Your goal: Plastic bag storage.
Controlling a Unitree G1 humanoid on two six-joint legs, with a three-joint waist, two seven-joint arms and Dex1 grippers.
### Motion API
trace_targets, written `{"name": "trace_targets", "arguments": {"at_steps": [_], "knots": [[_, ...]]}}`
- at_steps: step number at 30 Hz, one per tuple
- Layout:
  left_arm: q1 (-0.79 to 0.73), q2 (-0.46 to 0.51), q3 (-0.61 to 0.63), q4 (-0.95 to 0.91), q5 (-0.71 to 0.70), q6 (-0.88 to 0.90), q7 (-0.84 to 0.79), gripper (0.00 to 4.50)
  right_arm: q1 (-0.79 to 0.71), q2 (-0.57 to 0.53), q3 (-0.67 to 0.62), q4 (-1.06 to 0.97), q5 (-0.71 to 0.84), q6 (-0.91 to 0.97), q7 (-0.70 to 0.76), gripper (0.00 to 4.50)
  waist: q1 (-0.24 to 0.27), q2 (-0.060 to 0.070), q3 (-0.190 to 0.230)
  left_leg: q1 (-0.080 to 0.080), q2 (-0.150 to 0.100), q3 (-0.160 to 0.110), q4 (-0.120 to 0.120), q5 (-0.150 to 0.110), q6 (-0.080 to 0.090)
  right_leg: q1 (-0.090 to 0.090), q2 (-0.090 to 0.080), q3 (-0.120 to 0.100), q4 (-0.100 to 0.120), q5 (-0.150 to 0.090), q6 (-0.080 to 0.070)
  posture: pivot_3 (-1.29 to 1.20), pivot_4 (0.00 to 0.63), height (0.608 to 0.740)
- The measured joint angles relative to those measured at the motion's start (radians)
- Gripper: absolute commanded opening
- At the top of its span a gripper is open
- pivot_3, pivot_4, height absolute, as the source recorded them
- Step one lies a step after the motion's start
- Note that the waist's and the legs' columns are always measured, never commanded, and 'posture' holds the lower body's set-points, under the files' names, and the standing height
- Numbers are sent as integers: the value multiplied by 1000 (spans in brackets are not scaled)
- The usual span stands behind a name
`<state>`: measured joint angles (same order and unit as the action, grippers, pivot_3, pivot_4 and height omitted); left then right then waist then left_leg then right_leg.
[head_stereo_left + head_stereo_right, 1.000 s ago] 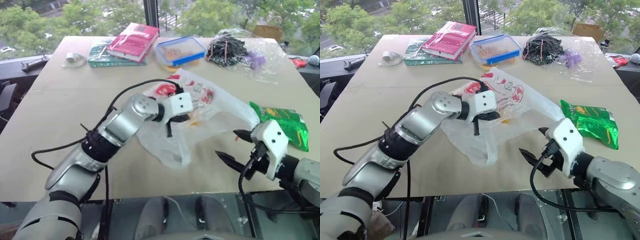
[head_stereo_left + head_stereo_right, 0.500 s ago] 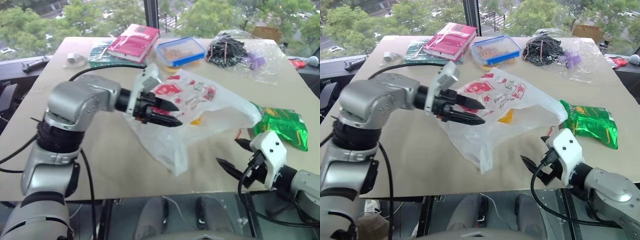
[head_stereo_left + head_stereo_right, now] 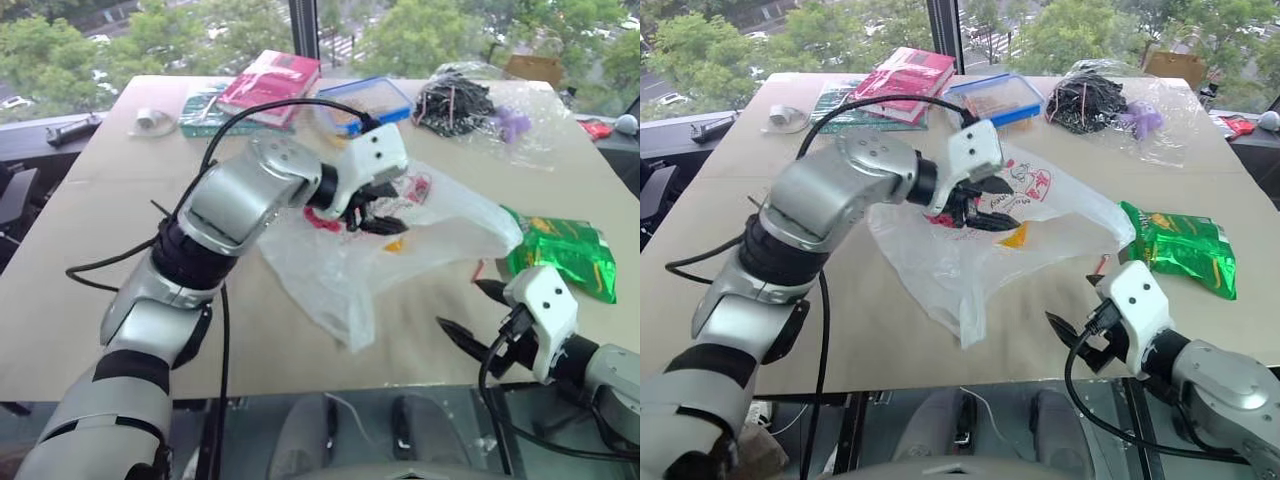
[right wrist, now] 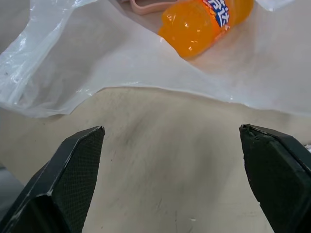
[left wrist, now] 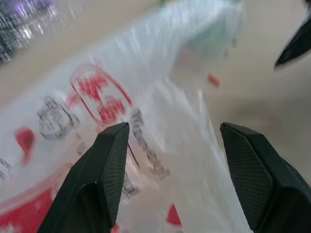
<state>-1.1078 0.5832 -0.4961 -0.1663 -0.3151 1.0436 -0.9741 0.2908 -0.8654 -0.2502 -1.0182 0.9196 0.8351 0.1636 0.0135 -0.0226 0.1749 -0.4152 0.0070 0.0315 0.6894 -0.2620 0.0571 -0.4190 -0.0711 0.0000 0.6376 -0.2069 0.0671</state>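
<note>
I'm hovering L gripper [image 3: 990,205] spread over the plastic bag [image 3: 970,265], closer than R gripper [image 3: 1080,315]; R spread too, gripping nothing; bag's length running toward R.

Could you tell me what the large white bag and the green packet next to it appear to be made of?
The plastic bag looks like thin plastic film: translucent white, crinkled, with an orange bottle showing inside it. The green packet seems to be glossy foil or plastic laminate, judging by its bright highlights and creases.
</note>
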Motion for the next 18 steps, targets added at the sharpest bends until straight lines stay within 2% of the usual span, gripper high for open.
{"name": "trace_targets", "arguments": {"at_steps": [7, 11, 18], "knots": [[-50, -47, -88, 0, 24, 55, -14, 3139, 9, -23, 0, 0, 16, -34, -43, 4500, 1, 0, 0, 0, 0, 0, 0, 0, 0, 0, 0, 0, 0, -2, 2, 0, 150, 740], [-52, -63, -190, 15, 133, -17, 38, 3139, 2, -34, 3, 0, 32, -35, -74, 4500, 0, 0, 0, 0, 0, 0, 0, 0, 0, 0, 0, 0, 0, 0, -1, 0, 150, 740], [-16, -114, -205, 52, 225, -166, 78, 3139, -16, -61, 22, 0, 67, -37, -110, 4500, 4, 0, 0, -1, 0, 0, 0, -1, 1, 0, -1, 0, 0, -1, -2, 0, 150, 740]]}}
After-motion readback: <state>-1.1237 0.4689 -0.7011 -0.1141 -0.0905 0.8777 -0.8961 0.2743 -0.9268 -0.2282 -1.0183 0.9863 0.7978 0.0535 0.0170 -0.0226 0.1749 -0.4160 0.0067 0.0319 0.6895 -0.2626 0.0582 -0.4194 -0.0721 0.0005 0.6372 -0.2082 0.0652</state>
